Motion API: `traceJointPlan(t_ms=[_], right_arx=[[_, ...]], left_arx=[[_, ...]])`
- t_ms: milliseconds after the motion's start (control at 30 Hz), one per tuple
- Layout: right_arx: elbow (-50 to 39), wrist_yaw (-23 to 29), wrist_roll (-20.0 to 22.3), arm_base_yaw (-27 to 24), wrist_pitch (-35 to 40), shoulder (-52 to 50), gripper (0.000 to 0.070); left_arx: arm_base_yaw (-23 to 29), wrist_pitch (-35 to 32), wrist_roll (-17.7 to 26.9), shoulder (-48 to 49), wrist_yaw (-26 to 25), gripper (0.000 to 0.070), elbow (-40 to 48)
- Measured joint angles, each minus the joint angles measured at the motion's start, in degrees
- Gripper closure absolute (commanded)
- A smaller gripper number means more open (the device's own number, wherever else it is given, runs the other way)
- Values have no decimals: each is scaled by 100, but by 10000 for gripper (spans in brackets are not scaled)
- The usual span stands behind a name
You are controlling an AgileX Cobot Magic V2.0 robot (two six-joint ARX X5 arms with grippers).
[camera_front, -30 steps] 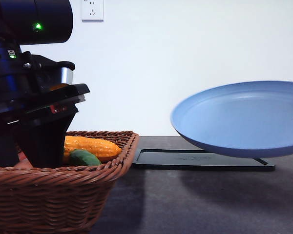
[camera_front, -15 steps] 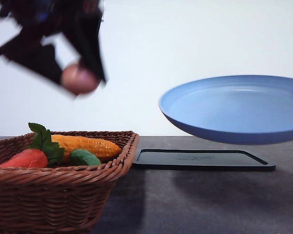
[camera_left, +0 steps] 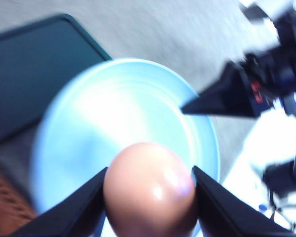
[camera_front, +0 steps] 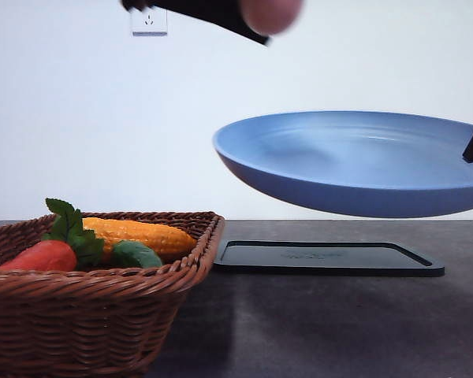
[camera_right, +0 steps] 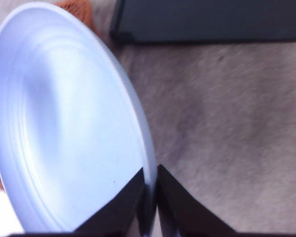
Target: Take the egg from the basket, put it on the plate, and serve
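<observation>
The pinkish-tan egg (camera_front: pixel 270 14) hangs at the top of the front view, held between the black fingers of my left gripper (camera_left: pixel 149 190), which is shut on it. The left wrist view has the egg (camera_left: pixel 150 190) above the blue plate (camera_left: pixel 113 128). That plate (camera_front: pixel 355 161) floats in mid-air over the table, slightly tilted, with my right gripper (camera_right: pixel 150 202) shut on its rim. The right wrist view shows the plate (camera_right: pixel 64 123) from above. The wicker basket (camera_front: pixel 87 315) stands at the near left.
In the basket lie a yellow corn cob (camera_front: pixel 142 234), a green vegetable (camera_front: pixel 136 255) and a red-orange vegetable with green leaves (camera_front: pixel 43 253). A flat black tray (camera_front: pixel 327 257) rests on the dark table (camera_front: pixel 339 331) under the plate.
My left gripper rose out of the basket with the egg and swung right and up, over the plate's left edge. The plate shifted left and rose slightly.
</observation>
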State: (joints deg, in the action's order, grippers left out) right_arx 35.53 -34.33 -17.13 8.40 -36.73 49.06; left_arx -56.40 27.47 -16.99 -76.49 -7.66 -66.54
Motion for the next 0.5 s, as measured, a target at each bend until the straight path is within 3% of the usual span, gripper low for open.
traceJointPlan(t_ms=[500], right_arx=[[0, -36, -33, 284, -421, 0, 700]], left_arx=[[-237, 142, 190, -1058, 2, 481, 4]])
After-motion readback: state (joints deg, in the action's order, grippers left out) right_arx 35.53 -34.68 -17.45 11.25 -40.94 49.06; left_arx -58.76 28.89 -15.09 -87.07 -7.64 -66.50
